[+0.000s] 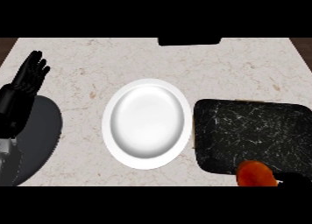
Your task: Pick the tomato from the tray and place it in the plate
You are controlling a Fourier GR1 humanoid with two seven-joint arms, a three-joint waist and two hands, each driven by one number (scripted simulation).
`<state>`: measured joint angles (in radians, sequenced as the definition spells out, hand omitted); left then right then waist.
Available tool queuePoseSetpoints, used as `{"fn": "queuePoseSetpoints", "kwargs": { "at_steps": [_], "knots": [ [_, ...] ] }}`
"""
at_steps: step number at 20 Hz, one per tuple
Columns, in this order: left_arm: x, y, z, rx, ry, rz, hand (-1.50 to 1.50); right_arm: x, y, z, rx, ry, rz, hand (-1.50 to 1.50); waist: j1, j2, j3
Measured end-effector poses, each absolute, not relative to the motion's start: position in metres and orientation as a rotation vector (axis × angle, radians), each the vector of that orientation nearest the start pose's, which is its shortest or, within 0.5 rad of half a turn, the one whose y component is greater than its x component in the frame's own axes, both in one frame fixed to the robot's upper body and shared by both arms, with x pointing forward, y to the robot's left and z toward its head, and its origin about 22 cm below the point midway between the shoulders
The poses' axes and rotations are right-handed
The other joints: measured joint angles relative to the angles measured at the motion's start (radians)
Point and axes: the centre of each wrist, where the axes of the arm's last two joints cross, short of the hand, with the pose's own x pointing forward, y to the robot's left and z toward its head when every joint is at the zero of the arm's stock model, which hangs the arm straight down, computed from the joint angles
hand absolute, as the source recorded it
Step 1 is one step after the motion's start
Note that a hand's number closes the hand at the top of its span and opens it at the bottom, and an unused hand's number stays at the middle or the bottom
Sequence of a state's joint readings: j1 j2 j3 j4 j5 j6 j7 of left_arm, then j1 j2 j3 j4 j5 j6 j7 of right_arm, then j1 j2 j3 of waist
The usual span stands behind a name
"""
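The tomato (256, 173) sat at the near edge of the black tray (249, 127), apart from the white plate (146, 122) on its left. The right hand (296, 179) showed just beside the tomato, its grip impossible to tell. The left hand (29, 76) rested at the counter's (87, 61) left, fingers straight and upright.

Bright even light, soft shadow (43, 131) beneath left hand (26, 81).

This is looking like a kitchen: a pale marbled worktop (249, 65) is filling most of the frame, carrying a white plate (146, 122) at centre and a dark speckled tray (256, 129) at right, a tomato (256, 174) showing at its lower edge.
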<state>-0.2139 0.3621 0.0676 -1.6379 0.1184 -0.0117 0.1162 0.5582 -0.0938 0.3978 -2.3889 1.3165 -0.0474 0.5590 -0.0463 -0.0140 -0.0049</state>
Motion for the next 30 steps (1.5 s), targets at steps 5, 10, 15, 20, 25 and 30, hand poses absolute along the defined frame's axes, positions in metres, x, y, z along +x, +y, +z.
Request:
{"fn": "queuePoseSetpoints", "kwargs": {
  "at_steps": [5, 10, 15, 20, 25, 30],
  "knots": [
    [0.292, 0.292, 0.098, 0.157, -1.741, -0.224, 0.00, 0.096, -0.156, 0.131, -1.127, -1.362, 0.520, 1.50, 0.027, 0.009, 0.001],
    [0.299, 0.285, 0.101, 0.141, -1.744, -0.237, 0.00, 0.102, -0.119, 0.150, -1.108, -1.415, 0.520, 1.50, 0.047, 0.014, 0.002],
    [0.303, 0.276, 0.109, 0.121, -1.753, -0.249, 0.00, 0.106, -0.112, 0.152, -1.040, -1.483, 0.576, 1.50, 0.066, 0.020, 0.003],
    [0.304, 0.272, 0.111, 0.109, -1.762, -0.262, 0.00, 0.113, -0.110, 0.151, -0.933, -1.517, 0.603, 1.50, 0.086, 0.027, 0.002],
    [0.306, 0.269, 0.110, 0.101, -1.766, -0.270, 0.00, 0.157, -0.089, 0.136, -0.967, -1.472, 0.580, 1.50, 0.096, 0.031, 0.002],
    [0.310, 0.267, 0.115, 0.102, -1.766, -0.272, 0.00, 0.222, -0.066, 0.120, -1.030, -1.398, 0.596, 1.50, 0.101, 0.030, 0.004]
  ]
}}
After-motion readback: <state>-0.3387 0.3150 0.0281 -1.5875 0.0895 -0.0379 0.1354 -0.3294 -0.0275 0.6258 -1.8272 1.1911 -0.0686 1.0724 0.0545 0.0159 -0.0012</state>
